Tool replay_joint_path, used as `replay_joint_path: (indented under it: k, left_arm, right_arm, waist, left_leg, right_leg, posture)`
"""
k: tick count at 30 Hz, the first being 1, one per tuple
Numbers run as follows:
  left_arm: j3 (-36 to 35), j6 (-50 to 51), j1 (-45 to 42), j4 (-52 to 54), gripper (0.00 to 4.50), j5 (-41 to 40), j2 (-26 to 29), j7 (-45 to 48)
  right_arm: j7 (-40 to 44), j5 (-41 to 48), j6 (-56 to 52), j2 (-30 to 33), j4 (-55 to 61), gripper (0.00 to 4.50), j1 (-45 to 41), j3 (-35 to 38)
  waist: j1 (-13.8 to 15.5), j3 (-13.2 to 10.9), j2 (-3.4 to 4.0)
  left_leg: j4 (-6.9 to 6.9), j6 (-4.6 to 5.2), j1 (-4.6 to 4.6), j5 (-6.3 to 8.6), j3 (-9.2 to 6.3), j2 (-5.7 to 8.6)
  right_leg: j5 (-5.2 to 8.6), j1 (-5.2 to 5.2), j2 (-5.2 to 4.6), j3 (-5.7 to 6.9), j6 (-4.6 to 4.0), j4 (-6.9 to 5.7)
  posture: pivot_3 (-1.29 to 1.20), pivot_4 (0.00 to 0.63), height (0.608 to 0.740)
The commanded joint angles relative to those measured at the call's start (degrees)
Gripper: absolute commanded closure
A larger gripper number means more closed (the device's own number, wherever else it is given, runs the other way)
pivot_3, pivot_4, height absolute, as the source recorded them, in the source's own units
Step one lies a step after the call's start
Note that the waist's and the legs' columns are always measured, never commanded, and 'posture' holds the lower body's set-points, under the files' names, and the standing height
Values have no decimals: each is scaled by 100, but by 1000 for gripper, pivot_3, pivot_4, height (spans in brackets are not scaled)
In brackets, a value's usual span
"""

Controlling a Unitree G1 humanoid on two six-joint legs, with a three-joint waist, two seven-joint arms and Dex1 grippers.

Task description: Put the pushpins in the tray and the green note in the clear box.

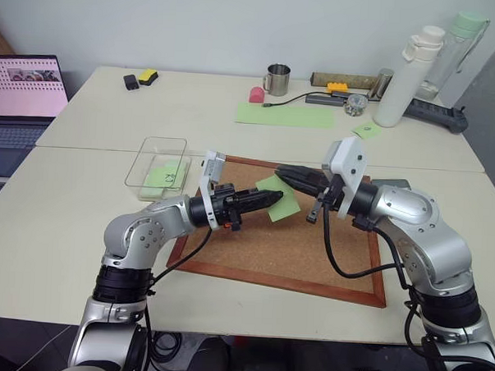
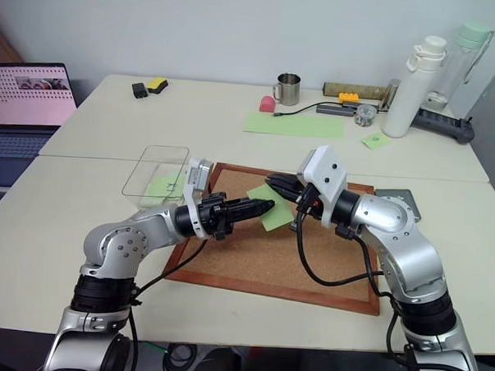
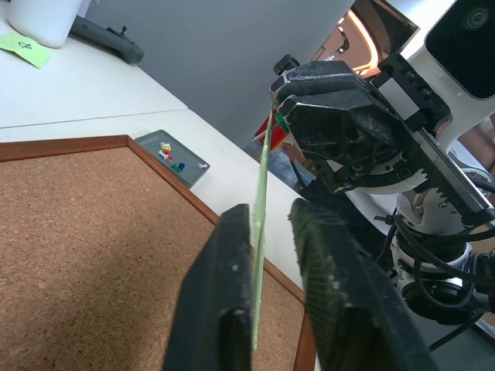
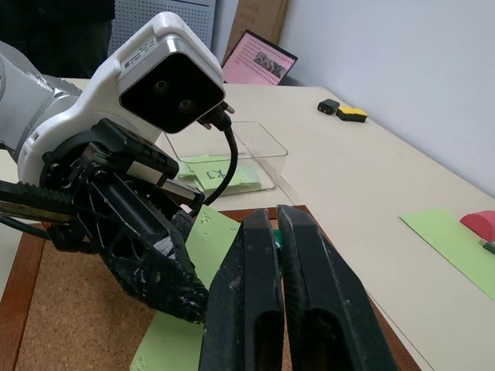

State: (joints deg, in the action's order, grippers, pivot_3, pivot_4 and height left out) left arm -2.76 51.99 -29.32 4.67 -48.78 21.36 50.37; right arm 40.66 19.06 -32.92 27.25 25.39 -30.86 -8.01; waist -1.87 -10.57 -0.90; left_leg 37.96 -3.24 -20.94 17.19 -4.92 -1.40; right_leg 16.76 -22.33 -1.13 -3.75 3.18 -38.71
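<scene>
Held aloft over the corkboard [image 1: 278,244]: green note [image 1: 281,202], pinched in the right gripper, left gripper [image 1: 273,198] closing around it, seemingly mid-handover toward the clear box [image 1: 156,162].

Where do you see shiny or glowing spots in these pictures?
Left eye view: the laptop screen glows pink, the metal mug catches bright glints, and the clear box shows pale reflections along its rim. Right wrist view: the same screen glows pink far behind the box, whose walls carry light streaks.
</scene>
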Motion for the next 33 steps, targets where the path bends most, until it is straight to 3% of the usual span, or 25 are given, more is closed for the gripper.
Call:
replay_joint_path:
  k: [1,11,16,20,23,32,33]
  left_arm:
    - [-68,-149,-5,145,4479,-1,-18,-39]
    - [-57,-504,-186,-467,4479,572,-287,-679]
    - [233,-786,-389,-191,4479,830,-107,-291]
    - [1279,-2219,-621,56,4479,2112,267,399]
    - [1788,-3279,-810,-182,4479,2809,237,718]
    - [2215,-4205,-1121,-609,4479,3447,-188,996]
    - [2234,-4244,-1082,-605,4500,3501,-161,1016]
  right_arm:
    - [-87,-18,131,-7,171,4500,-34,78]
    - [-360,44,54,-11,410,4500,133,269]
    - [-755,4,-17,167,284,4500,581,1030]
    - [-1382,-83,-169,292,-460,4500,939,2066]
    - [-1571,-94,-129,400,-1262,4500,990,2521]
    - [-1468,-169,212,579,-3941,4500,304,2663]
    - [-1470,-173,223,590,-4099,4271,222,2657]
  waist:
    - [0,0,0]
    - [2,0,0]
    - [35,-1,-1]
    - [46,-1,-2]
    - [40,-1,-2]
    - [-39,-5,6]
    - [-48,-6,7]
  left_leg:
    - [0,0,0,0,0,0]
    - [0,0,-3,0,-1,1]
    - [0,-1,-11,-1,-4,3]
    - [-1,-16,-13,-9,-1,6]
    - [-4,-22,-10,-12,11,9]
    - [-6,3,-1,1,35,7]
    - [-6,4,-1,1,35,6]
  right_leg:
    - [0,0,0,0,0,0]
    - [0,-3,0,0,0,1]
    - [0,-4,-2,4,0,7]
    - [0,-3,-4,2,0,11]
    - [0,-1,-6,-6,0,15]
    - [0,-3,-1,-30,0,10]
    - [0,-3,-1,-30,0,10]
  posture:
    - [0,150,740]
    - [0,150,740]
    - [0,150,740]
    - [0,150,740]
    - [0,150,740]
    - [0,150,740]
    - [0,150,740]
